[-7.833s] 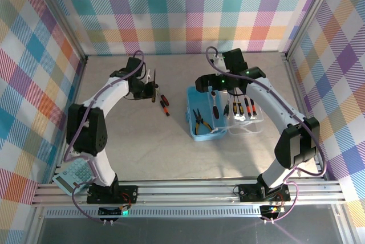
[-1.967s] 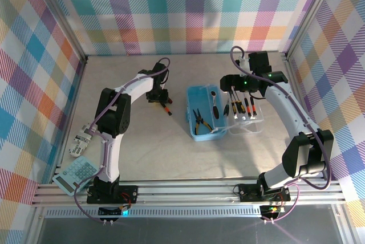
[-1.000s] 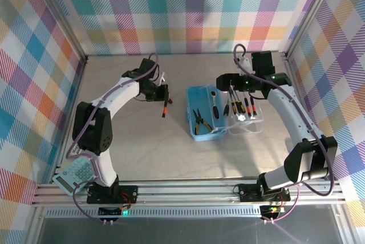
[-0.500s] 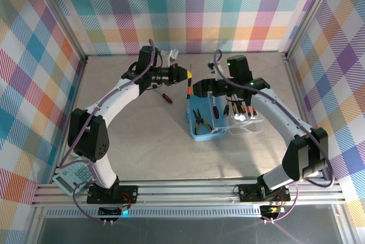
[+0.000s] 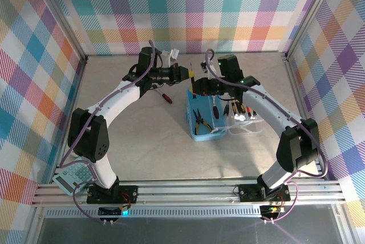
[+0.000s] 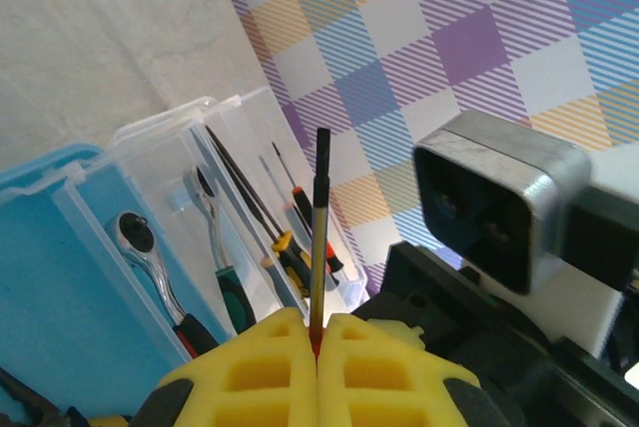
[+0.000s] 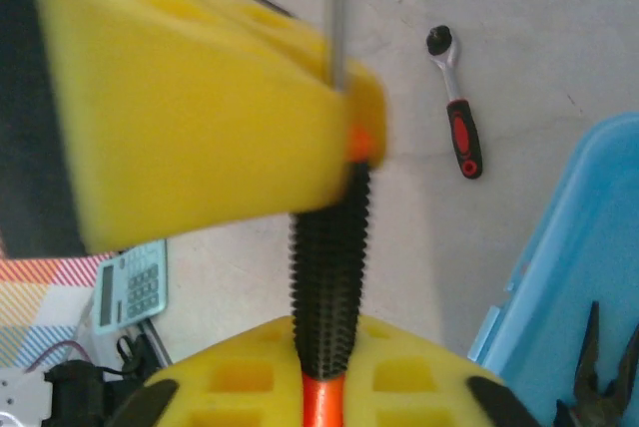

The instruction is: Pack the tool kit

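Both grippers hold one screwdriver [image 5: 192, 80] in the air just past the far left corner of the light-blue case [image 5: 194, 131]. My left gripper [image 5: 186, 74] [image 6: 317, 322] is shut on the orange collar, with the dark shaft [image 6: 320, 217] sticking out beyond its yellow fingers. My right gripper [image 5: 197, 88] [image 7: 327, 332] is shut on the black ribbed handle [image 7: 327, 267]. Pliers [image 5: 199, 120] and a ratchet [image 6: 150, 257] lie in the case. More screwdrivers [image 5: 239, 109] rest in the clear open lid [image 5: 251, 127].
A small ratchet with a red and black handle [image 5: 165, 97] [image 7: 460, 128] lies on the table left of the case. The grey-teal calculator [image 5: 74, 175] [image 7: 130, 287] sits at the near left by the rail. Checkered walls stand on three sides.
My left arm has carried the screwdriver from the table up towards the case. My right arm came over from the lid and shut its open jaws on the handle.
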Motion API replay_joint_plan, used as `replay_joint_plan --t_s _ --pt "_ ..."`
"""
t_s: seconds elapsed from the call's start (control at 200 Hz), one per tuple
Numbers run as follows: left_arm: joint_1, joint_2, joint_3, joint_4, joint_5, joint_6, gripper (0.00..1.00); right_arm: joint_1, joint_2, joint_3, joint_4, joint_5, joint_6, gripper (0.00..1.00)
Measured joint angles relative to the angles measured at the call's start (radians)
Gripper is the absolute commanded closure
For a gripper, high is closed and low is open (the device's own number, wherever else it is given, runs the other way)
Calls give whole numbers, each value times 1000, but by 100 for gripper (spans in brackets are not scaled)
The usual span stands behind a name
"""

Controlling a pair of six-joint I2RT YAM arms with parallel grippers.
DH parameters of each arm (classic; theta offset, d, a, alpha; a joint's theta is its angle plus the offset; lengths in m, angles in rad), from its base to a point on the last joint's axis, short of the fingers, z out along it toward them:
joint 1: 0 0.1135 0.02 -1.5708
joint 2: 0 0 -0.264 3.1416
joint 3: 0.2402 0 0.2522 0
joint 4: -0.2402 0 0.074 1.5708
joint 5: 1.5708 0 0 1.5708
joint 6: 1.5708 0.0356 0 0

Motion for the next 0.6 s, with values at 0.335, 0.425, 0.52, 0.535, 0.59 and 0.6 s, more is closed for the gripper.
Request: replay_joint_plan --t_s 0.335,0.425,0.52,0.535,0.59,0.6 --pt "24 0 80 -287 -151 184 0 -116 -66 -7 -72 18 -44 100" --pt "66 -1 126 -393 -270 263 0 -211 -125 -24 -126 44 -76 100" --pt "117 -1 138 -478 -390 321 0 -301 -176 -39 -193 100 -111 100" --pt "123 -1 138 -489 -403 325 0 -309 -180 -40 -200 107 -115 100" --pt "146 8 140 -533 -481 350 0 -335 -188 -42 -238 166 -144 100" --pt "148 13 140 -539 -495 352 0 -338 -188 -42 -249 180 -149 100"
